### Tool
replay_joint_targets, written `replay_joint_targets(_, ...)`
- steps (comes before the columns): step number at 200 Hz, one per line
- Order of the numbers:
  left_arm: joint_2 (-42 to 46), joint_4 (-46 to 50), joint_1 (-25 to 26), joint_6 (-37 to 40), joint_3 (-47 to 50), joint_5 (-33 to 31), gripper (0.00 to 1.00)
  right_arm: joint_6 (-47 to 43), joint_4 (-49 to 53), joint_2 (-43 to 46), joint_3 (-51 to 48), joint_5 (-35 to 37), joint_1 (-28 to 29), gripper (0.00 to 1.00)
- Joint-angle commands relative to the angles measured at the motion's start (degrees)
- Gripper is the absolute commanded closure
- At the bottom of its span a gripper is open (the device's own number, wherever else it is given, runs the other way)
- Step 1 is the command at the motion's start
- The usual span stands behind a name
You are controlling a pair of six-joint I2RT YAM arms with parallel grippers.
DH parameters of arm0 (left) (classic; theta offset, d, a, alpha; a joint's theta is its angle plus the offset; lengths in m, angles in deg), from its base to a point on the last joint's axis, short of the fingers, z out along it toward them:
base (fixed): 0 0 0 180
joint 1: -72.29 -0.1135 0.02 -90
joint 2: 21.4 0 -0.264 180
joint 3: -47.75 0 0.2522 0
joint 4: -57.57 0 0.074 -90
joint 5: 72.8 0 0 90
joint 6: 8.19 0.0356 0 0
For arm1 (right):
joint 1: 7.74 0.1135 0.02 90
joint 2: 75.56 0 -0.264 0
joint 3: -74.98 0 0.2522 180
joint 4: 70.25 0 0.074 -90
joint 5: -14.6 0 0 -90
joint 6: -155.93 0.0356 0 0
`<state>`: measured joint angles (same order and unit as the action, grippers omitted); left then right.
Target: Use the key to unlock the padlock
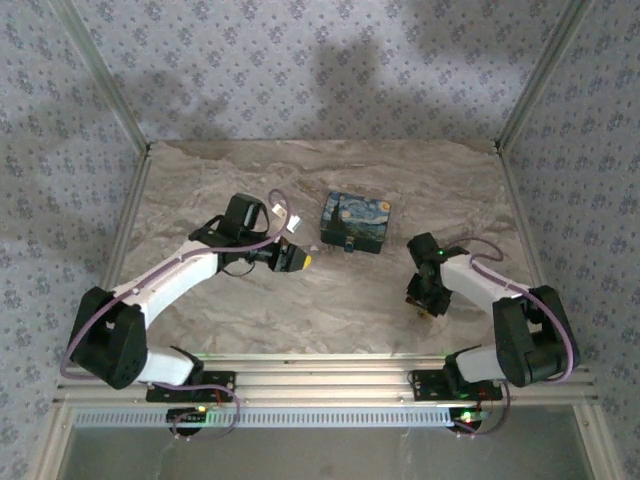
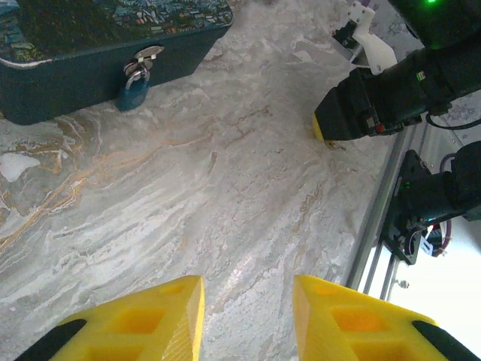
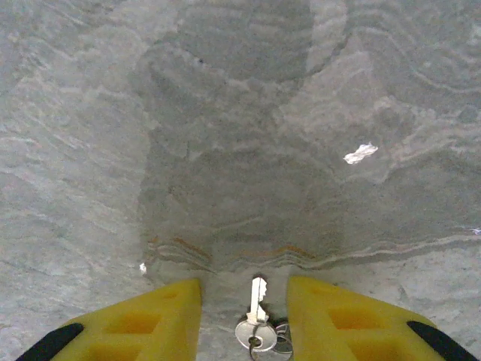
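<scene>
A small blue padlock [image 2: 134, 89] hangs shut from the silver hasp on the front of a dark blue box with a starry swirl print [image 1: 356, 222]; the top view shows the padlock [image 1: 349, 245] as a dark spot on the box's near side. A silver key [image 3: 258, 299] on a ring lies flat on the marble, between the yellow fingers of my right gripper [image 3: 244, 304]. Its jaws are open, with a gap on each side of the key. My left gripper [image 2: 248, 316] is open and empty, hovering over bare marble to the left of the box.
The marble table [image 1: 330, 300] is fenced by a metal frame and patterned walls. A small white scrap [image 3: 361, 153] lies beyond the key. My right arm [image 2: 391, 98] is at the upper right of the left wrist view, with the table's front rail [image 2: 383, 210] below it.
</scene>
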<state>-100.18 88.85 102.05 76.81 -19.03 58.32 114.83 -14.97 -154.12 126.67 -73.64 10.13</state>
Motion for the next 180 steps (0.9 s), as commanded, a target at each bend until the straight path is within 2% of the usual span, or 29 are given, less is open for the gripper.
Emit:
replay_joint_targets(1,1.97,-1.57,0.32,0.25,-0.15,1.63,0.64,1.9,-1.18,-1.59,-0.86,0.82,0.15,0.66)
replay_joint_targets(28,2.54,-0.87,0.37,0.3,-0.38,1.6,0.64,1.73,-0.96,-1.97,-0.85,1.05,0.31,0.72)
replay_joint_targets(73,3.9,0.09,0.39,0.32,0.26,0.95,0.64,1.41,-0.86,-2.36,-0.67,0.76,2.38,0.91)
replay_joint_targets(101,4.61,0.84,0.39,0.16,0.54,0.65,0.63,1.29,-2.13,-2.38,-0.5,-0.15,3.63,0.99)
replay_joint_targets(138,5.84,1.42,0.34,0.08,1.27,0.1,0.63,0.88,-6.61,-2.25,1.94,-2.37,7.38,1.0)
replay_joint_targets(180,6.9,1.73,0.37,-0.1,1.76,-0.24,0.63,-0.85,-6.8,-4.69,8.97,-2.14,12.88,1.0)
